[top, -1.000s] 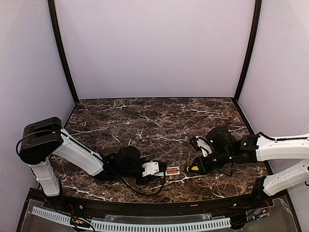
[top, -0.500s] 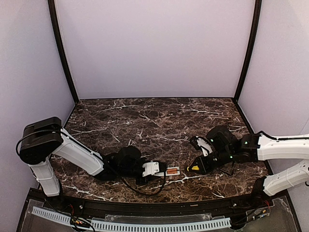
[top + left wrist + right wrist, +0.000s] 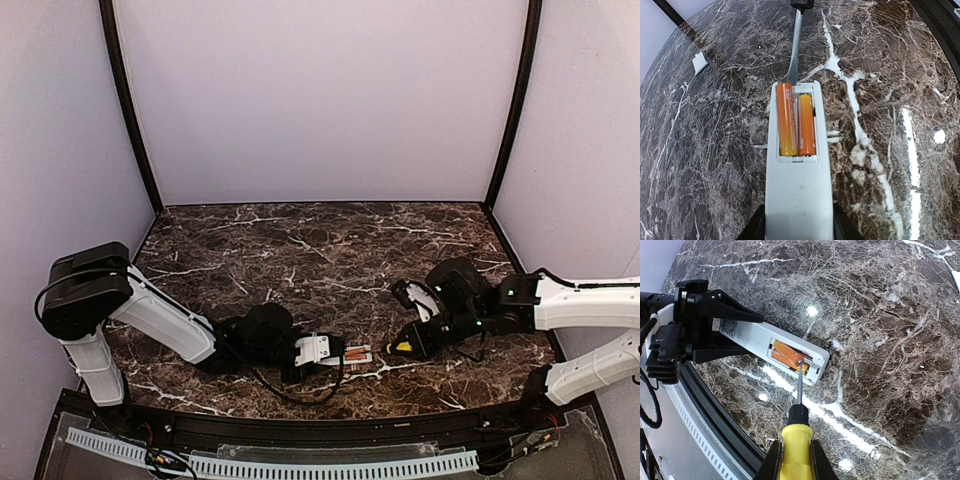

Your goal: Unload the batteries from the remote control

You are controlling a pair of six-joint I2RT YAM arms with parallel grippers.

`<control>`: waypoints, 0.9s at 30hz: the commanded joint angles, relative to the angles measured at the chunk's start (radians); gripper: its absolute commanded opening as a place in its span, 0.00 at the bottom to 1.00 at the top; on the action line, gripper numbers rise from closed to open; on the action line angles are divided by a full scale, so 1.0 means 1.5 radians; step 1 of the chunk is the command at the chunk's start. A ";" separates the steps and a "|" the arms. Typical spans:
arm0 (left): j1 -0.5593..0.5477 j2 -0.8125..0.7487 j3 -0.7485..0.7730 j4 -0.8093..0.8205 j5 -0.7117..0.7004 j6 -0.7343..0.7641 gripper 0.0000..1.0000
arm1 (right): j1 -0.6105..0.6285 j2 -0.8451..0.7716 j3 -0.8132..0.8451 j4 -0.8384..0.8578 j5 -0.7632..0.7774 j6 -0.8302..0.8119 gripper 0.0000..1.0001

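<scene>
Left gripper point(image 3: 798, 227) clamps remote control point(image 3: 797, 195), right gripper point(image 3: 794, 462) holds screwdriver point(image 3: 795, 439) (marble table point(image 3: 300, 240), lilac walls point(image 3: 320, 100)).

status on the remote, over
Left pincer shut on remote. Both batteries uncovered, one seated, the other's end pried up. Right pincer shut on screwdriver, tip at one's end.

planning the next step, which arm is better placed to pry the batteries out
Right. The right gripper holds the screwdriver, tip at the batteries; the left gripper is clamping the remote.
</scene>
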 commanded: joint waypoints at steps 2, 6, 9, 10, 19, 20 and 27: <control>-0.020 0.017 0.017 -0.010 0.058 0.013 0.00 | 0.028 -0.014 0.048 0.164 -0.075 -0.020 0.00; -0.020 0.016 0.018 -0.012 0.056 0.013 0.00 | 0.030 -0.013 0.051 0.161 -0.076 -0.021 0.00; -0.020 0.016 0.018 -0.011 0.056 0.011 0.00 | 0.032 -0.012 0.052 0.161 -0.073 -0.021 0.00; -0.020 0.016 0.018 -0.012 0.055 0.010 0.00 | 0.033 -0.012 0.053 0.161 -0.072 -0.021 0.00; -0.020 0.012 0.018 -0.018 0.054 0.010 0.00 | 0.034 -0.013 0.056 0.153 -0.063 -0.022 0.00; -0.020 0.012 0.018 -0.018 0.054 0.010 0.00 | 0.034 -0.014 0.057 0.152 -0.061 -0.022 0.00; -0.020 0.003 0.013 -0.018 0.047 0.012 0.00 | 0.034 -0.020 0.068 0.119 -0.022 -0.023 0.00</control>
